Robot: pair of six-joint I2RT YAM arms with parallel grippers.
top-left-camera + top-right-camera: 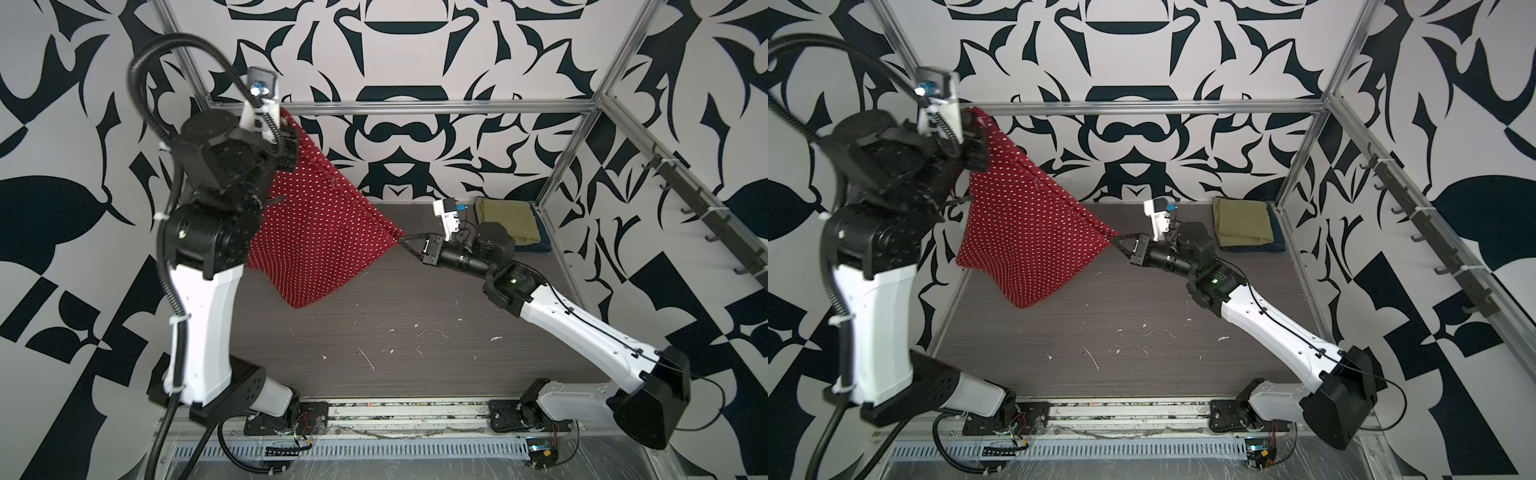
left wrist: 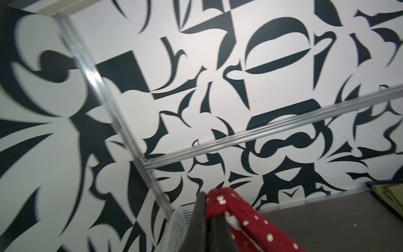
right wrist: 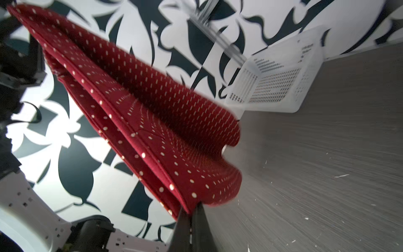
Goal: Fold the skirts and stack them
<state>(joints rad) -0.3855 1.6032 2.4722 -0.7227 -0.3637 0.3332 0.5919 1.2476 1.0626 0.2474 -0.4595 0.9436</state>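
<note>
The red polka-dot skirt point(image 1: 316, 232) hangs stretched over the counter point(image 1: 415, 332) between both hands. The left hand point(image 1: 287, 120) pinches its high corner, and the right hand point(image 1: 402, 238) is closed on its lower corner.

hanging skirt point(image 1: 316, 232) above table point(image 1: 415, 353) left, folded skirt point(image 1: 505, 218) atop lower skirt point(image 1: 544, 242) back right

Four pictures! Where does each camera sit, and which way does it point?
Top views: high at the front, looking down at the table; left arm and right arm show, holding the red skirt.
Left wrist: on the raised left arm, facing the back wall; the left gripper shows.
Right wrist: on the lower right arm, looking across the table at the basket; the right gripper shows.
Shared: both wrist views catch the red skirt and basket.
</note>
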